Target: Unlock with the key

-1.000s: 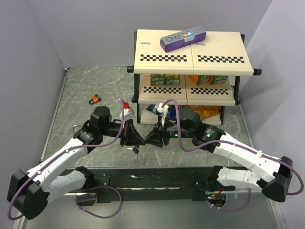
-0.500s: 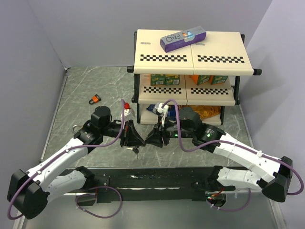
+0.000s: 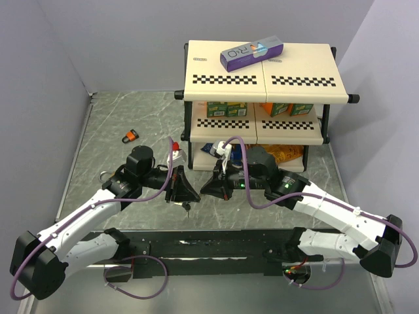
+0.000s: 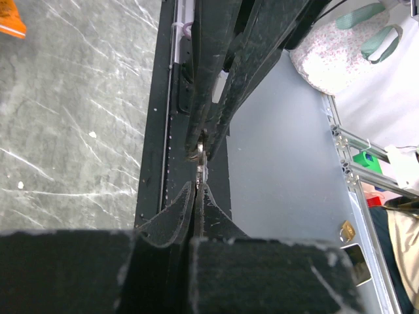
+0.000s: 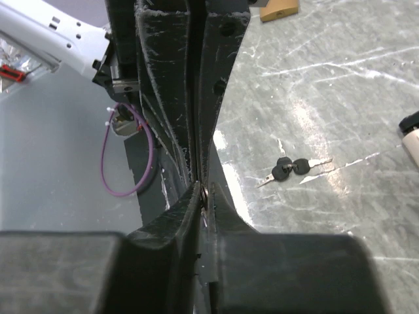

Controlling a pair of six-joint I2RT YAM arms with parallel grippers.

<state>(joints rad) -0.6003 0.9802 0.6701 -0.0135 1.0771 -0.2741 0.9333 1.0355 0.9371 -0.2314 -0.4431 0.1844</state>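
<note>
My left gripper and right gripper meet tip to tip above the middle of the table. In the left wrist view the left gripper is shut on a thin silver metal piece that reaches into the right fingers. In the right wrist view the right gripper pinches the same rounded silver piece; I cannot tell whether it is a key. Two black-headed keys lie joined on the table below, seen as a dark speck. The orange-and-black padlock lies far left.
A three-tier checkered shelf rack stands behind the grippers with a purple box on top and packets inside. A small red-and-white item sits on top of the left gripper. The black base rail runs along the near edge.
The right gripper's jaws have closed onto the silver piece at the left gripper's tips. Both arms have stayed almost in place.
</note>
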